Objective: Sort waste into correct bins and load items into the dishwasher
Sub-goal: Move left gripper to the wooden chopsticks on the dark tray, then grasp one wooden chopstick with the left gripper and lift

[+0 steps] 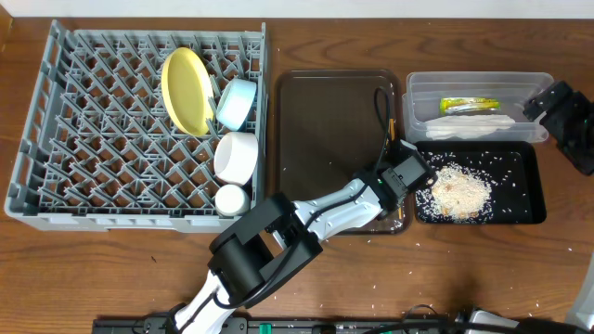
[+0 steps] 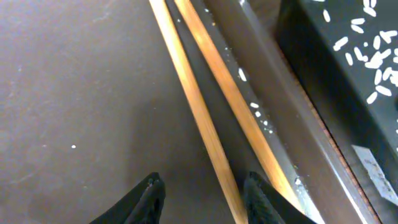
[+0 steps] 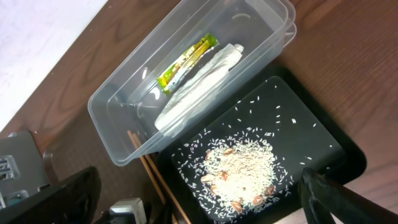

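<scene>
The pair of thin wooden chopsticks (image 2: 204, 124) lies side by side, nearly parallel, glossy and orange-tan. They rest inside the large dark brown textured tray (image 1: 316, 139), along its raised right rim. A few whitish rice-like food scraps (image 2: 256, 106) are stuck along that rim next to them. Just beyond the rim sits the shallow black rectangular tray (image 1: 529, 186), which holds a heap of the same scraps with loose grains spread around it. Behind it, the clear plastic rectangular tub (image 3: 118, 134) contains the yellow-green printed wrapper (image 3: 185, 61) and the crumpled white paper napkin (image 3: 199, 84).

In the large square grey plastic dish rack (image 1: 83, 121) on the left of the desk, the round yellow plate (image 1: 185, 90) and the light blue shallow dish (image 1: 236, 103) stand on edge. The white bowl (image 1: 236, 155) and the small white cup (image 1: 230, 199) sit in front of them.

The left arm stretches diagonally from the desk's near edge across the brown tray's front left corner. Its left gripper (image 2: 205, 199) is low over the chopsticks with its fingers spread apart. One stick runs between them and the other passes under the right-hand finger. It grips nothing.

The right gripper (image 3: 202, 196) hangs above the tub and black tray, spread wide and empty.
</scene>
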Tool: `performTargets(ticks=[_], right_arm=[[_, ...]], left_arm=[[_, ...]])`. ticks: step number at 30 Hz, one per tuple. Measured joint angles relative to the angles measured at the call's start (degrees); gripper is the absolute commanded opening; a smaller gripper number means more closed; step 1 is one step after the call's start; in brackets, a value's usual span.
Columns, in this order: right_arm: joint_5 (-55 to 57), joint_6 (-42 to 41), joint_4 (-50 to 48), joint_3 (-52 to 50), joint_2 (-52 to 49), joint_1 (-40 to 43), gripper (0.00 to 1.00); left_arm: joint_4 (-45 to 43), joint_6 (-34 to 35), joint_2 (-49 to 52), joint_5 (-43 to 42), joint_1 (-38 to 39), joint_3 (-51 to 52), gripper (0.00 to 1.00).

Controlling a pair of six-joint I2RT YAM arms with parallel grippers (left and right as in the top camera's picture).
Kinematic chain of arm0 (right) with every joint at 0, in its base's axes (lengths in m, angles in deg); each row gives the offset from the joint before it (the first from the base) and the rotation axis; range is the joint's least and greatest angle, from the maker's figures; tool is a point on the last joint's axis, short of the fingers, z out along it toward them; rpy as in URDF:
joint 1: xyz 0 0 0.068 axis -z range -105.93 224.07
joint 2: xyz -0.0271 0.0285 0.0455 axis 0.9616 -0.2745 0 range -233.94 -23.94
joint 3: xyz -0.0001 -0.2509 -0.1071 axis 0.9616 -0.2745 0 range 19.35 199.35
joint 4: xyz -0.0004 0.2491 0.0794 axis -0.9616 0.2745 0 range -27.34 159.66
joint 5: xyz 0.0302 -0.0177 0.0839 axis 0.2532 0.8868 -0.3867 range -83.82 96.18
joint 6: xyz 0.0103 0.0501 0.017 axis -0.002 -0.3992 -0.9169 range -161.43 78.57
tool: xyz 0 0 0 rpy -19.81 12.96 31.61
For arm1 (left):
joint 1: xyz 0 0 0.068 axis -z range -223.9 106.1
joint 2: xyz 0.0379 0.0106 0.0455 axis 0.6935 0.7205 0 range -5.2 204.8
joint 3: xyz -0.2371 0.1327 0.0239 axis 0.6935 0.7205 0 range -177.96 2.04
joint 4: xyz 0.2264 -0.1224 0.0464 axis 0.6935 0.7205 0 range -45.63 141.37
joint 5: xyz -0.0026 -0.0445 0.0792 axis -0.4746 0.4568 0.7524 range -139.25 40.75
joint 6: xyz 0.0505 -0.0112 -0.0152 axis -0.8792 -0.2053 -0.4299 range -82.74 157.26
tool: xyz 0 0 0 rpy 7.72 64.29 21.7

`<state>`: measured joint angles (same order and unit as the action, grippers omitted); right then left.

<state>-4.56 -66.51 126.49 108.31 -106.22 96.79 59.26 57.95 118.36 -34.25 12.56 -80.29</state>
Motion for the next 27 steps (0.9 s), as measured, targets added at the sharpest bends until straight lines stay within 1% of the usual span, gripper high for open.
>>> performTargets(ticks=[8, 10, 14, 16, 20, 24, 27], right_arm=[[0.0, 0.0, 0.0, 0.0, 0.0, 0.0, 0.99], [0.0, 0.0, 0.0, 0.0, 0.0, 0.0, 0.99], [0.0, 0.0, 0.0, 0.0, 0.0, 0.0, 0.99], [0.0, 0.0, 0.0, 0.0, 0.0, 0.0, 0.99], [0.0, 0.0, 0.0, 0.0, 0.0, 0.0, 0.99], [0.0, 0.0, 0.0, 0.0, 0.0, 0.0, 0.99], [0.0, 0.0, 0.0, 0.0, 0.0, 0.0, 0.99]], left_arm=[[0.9, 0.7, 0.0, 3.1, -0.3, 0.0, 0.39], [2.8, 2.4, 0.0, 3.6, -0.9, 0.0, 0.36], [5.3, 6.9, -0.1, 3.8, -3.7, -0.2, 0.36], [6.6, 8.3, -0.3, 2.1, -5.7, -0.4, 0.36], [10.4, 10.3, -0.7, -4.5, -10.8, -1.4, 0.36], [16.1, 10.4, -1.1, -12.5, -15.9, -3.2, 0.36], [17.4, 9.9, -1.3, -17.0, -17.7, -3.3, 0.36]])
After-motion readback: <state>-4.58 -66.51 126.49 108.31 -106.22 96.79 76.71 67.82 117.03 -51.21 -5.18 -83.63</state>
